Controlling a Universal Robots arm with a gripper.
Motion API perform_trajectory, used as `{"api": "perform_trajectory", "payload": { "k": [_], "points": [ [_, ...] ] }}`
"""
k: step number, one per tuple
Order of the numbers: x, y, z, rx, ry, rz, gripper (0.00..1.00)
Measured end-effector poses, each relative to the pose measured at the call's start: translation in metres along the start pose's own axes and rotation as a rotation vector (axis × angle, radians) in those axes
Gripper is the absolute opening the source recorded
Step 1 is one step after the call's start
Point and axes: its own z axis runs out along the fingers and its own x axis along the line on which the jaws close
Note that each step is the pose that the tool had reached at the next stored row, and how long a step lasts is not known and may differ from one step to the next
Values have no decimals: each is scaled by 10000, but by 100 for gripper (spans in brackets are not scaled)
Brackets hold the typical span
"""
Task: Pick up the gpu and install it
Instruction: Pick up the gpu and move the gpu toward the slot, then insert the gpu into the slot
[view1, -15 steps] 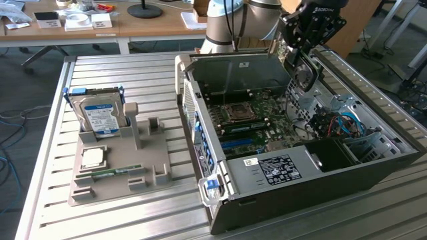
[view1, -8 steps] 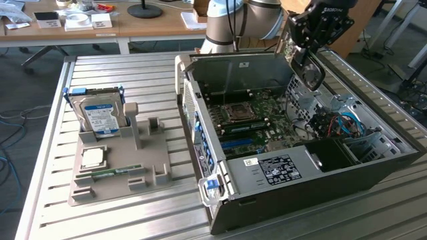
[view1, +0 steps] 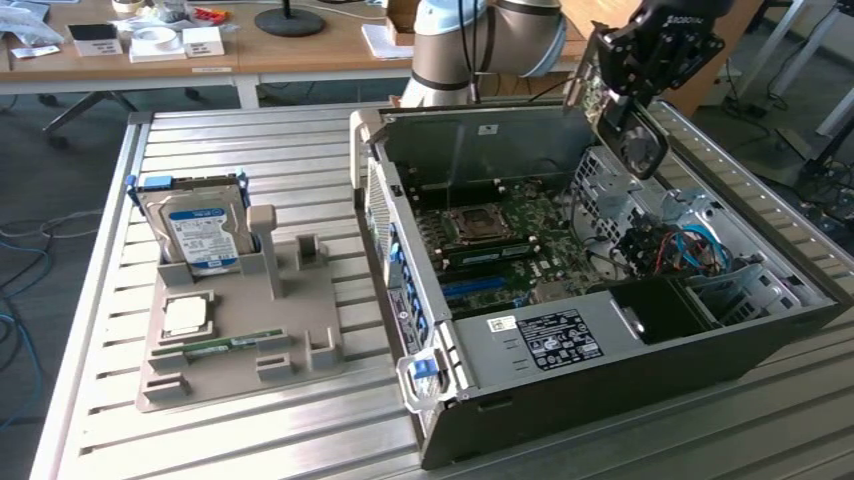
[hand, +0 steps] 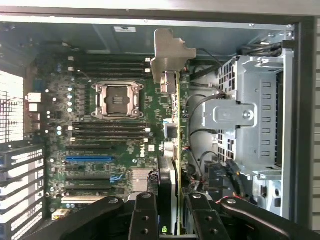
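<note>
My gripper (hand: 172, 220) is shut on the gpu (hand: 176, 145), which I see edge-on between the two black fingers (hand: 145, 217). Its silvery bracket (hand: 170, 55) points away from the wrist. In the exterior view the gripper (view1: 641, 82) holds the dark card (view1: 625, 118) upright above the back right corner of the open computer case (view1: 601, 330). The card hangs clear of the green motherboard (view1: 501, 245). Under it in the wrist view lie the motherboard (hand: 125, 145), the processor socket (hand: 117, 99) and a blue expansion slot (hand: 89, 158).
A grey drive cage (hand: 250, 115) and cables (hand: 210, 165) sit close beside the card's path. At the exterior view's left, a beige tray (view1: 240, 370) holds a silver hard drive (view1: 200, 225), a processor chip (view1: 187, 315) and a green memory stick (view1: 220, 345).
</note>
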Motion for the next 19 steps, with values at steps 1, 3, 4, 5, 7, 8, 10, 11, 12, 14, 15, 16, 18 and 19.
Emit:
{"api": "perform_trajectory", "payload": {
  "k": [1,3,4,5,7,8,10,11,12,14,15,16,18,19],
  "points": [
    [-17,0,0,1,0,-1,27],
    [-30,1,1,0,0,0,27],
    [-30,1,1,0,0,1,27],
    [-29,1,1,0,0,1,27],
    [-30,1,1,0,0,0,27],
    [-30,0,1,0,0,0,27],
    [-30,1,1,0,0,0,27],
    [-30,0,1,0,0,0,27],
    [-30,1,1,0,0,0,27],
    [-30,0,1,0,0,0,27],
    [-30,0,1,0,0,0,27],
    [-30,1,1,1,0,0,27],
    [-30,1,1,0,0,-6,27],
    [-30,1,1,0,3,-39,27]
  ]
}}
